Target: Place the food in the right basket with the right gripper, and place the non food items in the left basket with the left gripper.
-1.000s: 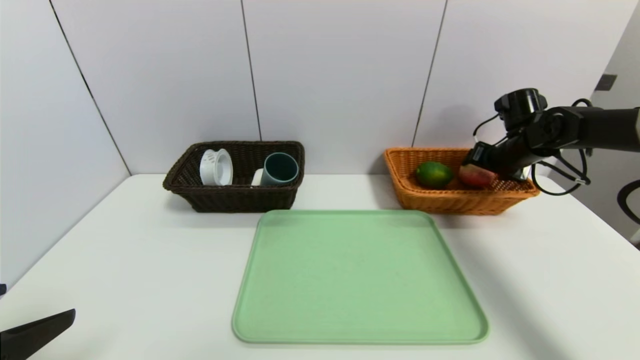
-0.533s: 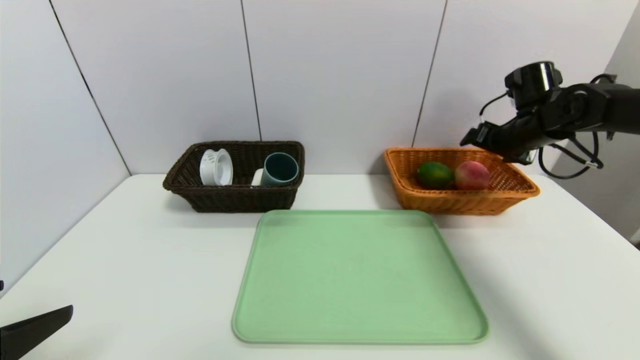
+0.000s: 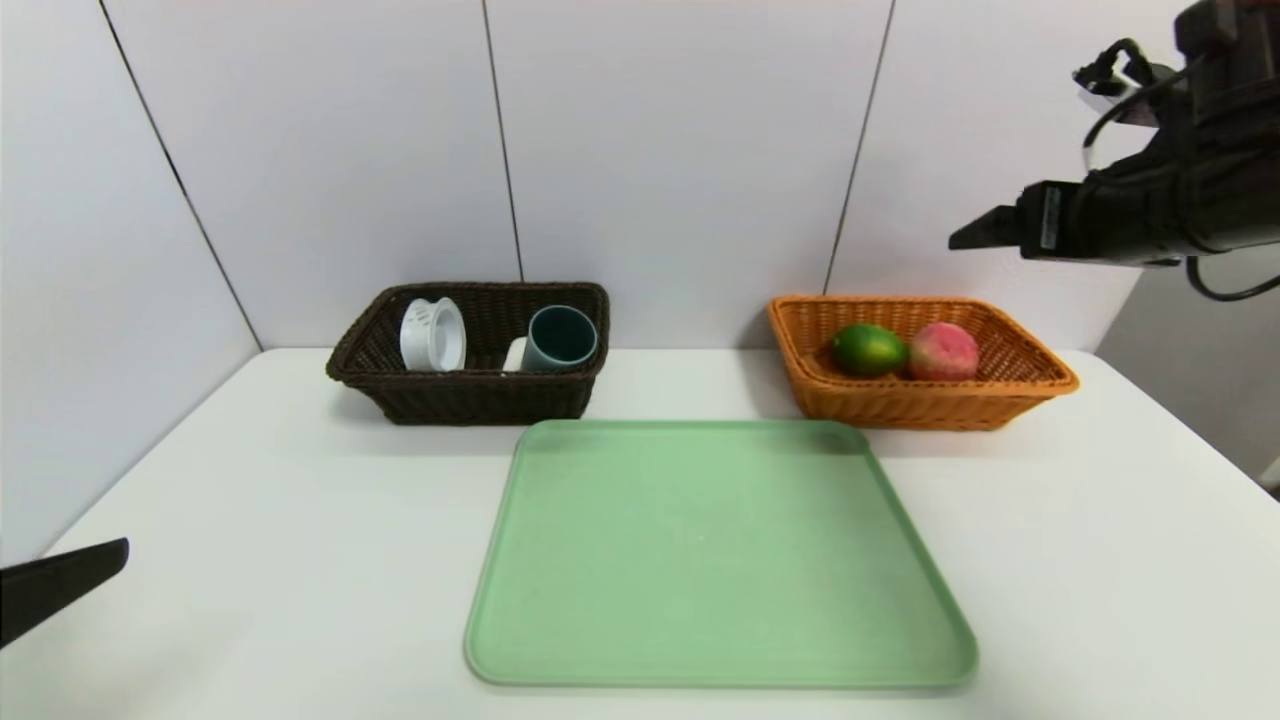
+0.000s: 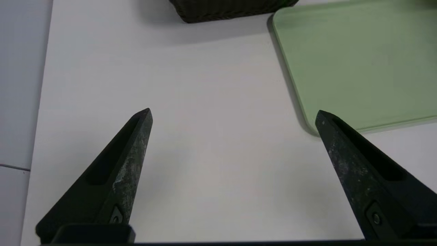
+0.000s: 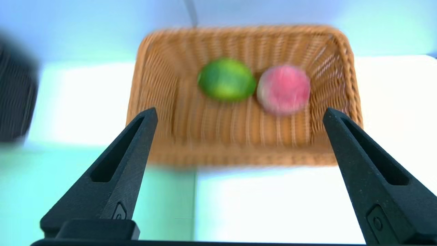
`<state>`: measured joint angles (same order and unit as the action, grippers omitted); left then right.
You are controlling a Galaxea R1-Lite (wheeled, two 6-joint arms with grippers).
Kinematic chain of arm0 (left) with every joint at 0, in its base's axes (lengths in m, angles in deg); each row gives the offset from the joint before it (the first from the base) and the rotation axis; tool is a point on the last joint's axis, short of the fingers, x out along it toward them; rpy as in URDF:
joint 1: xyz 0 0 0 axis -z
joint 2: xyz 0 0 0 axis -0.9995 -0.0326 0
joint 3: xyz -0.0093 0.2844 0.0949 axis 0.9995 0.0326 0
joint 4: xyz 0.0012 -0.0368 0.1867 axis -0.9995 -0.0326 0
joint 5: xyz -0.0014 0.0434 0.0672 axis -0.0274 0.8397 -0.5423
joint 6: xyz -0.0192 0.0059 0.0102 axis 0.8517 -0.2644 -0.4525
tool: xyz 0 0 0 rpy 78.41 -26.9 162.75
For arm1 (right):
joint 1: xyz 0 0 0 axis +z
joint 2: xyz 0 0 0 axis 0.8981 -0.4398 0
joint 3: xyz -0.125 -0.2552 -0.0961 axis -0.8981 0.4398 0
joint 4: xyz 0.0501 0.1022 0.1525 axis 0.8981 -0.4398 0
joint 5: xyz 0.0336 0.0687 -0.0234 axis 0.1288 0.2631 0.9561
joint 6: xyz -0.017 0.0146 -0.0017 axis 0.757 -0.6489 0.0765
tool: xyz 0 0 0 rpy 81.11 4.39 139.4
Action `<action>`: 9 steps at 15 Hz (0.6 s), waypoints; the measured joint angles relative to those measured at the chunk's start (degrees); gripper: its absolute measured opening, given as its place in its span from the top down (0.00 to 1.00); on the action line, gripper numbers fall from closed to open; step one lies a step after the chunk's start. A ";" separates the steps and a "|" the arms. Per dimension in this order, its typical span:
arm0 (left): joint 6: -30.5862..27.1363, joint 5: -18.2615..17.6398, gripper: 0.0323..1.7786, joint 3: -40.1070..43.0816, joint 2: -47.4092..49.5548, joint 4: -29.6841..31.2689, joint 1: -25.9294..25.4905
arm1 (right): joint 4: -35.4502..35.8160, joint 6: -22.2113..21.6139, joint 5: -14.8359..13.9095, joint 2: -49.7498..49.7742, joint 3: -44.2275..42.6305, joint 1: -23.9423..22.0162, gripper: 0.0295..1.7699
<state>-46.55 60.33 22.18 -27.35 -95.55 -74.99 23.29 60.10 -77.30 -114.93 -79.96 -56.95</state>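
The orange basket (image 3: 1040, 378) (image 5: 164, 92) at the back right holds the green citrus (image 3: 868, 349) (image 5: 226, 79) and the pink peach (image 3: 943, 351) (image 5: 284, 89) side by side. The dark brown basket (image 3: 450, 395) at the back left holds the white spool container (image 3: 433, 334), the blue-grey cup (image 3: 560, 338) and a sliver of the white block (image 3: 515, 354). My right gripper (image 3: 975, 238) (image 5: 239, 114) hangs open and empty high above the orange basket. My left gripper (image 4: 234, 114) is open and empty over the table at the near left, with one finger (image 3: 60, 585) showing in the head view.
A large green tray (image 3: 715, 555) (image 4: 358, 58) lies bare in the middle of the white table (image 3: 250, 520). Grey wall panels stand close behind both baskets. The table's right edge runs just beyond the orange basket.
My right gripper has let go of the peach, which now rests in the orange basket, and has risen up and to the right. The left finger has lifted slightly.
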 joint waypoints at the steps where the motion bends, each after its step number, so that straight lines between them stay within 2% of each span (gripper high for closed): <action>1: 0.02 0.02 0.05 -1.60 -0.54 -0.16 -0.48 | 0.05 2.36 1.88 3.72 4.57 0.39 0.06; 3: 0.09 -0.02 0.05 -4.27 -1.66 -0.60 -2.18 | 0.10 5.63 4.75 11.52 13.84 0.91 0.05; 5: 0.20 -0.05 0.05 -4.79 -1.90 -2.01 -4.38 | 0.18 6.84 5.58 19.41 21.55 1.11 0.05; 7: 0.44 -0.07 0.05 -4.41 -0.59 -4.29 -6.81 | 0.21 7.12 4.73 26.84 27.45 0.95 0.04; 9: 0.50 -0.11 0.05 -2.62 2.86 -4.84 -8.87 | 0.55 7.07 2.24 34.07 32.74 0.69 0.04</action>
<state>-46.05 60.22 19.55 -24.49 -100.39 -83.86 23.84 67.17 -75.06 -80.86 -47.22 -56.25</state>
